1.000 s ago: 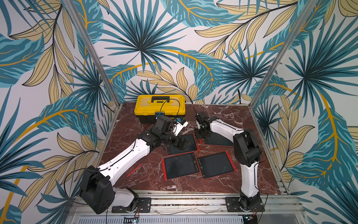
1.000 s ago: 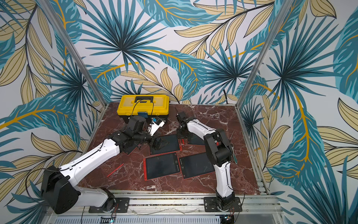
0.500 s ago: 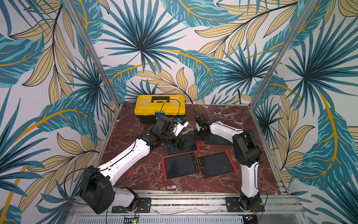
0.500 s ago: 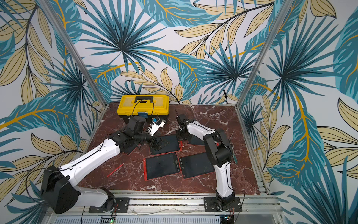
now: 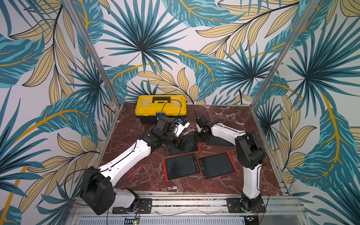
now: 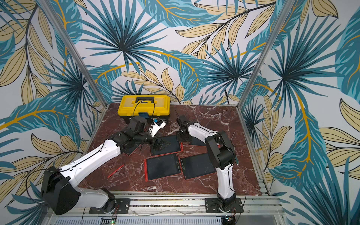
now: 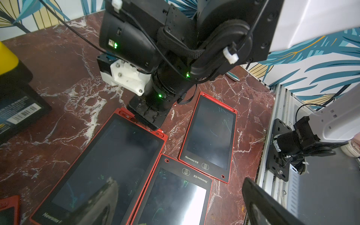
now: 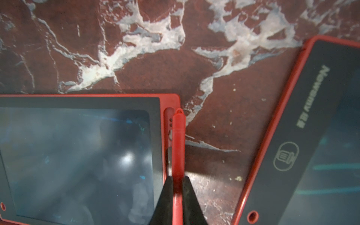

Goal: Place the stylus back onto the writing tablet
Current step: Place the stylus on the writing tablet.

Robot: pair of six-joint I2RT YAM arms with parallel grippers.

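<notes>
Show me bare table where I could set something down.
The table's far right corner, between the toolbox and the side wall, is bare. So is the front strip between the two nearest tablets and the rail. The middle is crowded: tablets, the right arm, the left arm with a loose stylus beside it.
</notes>
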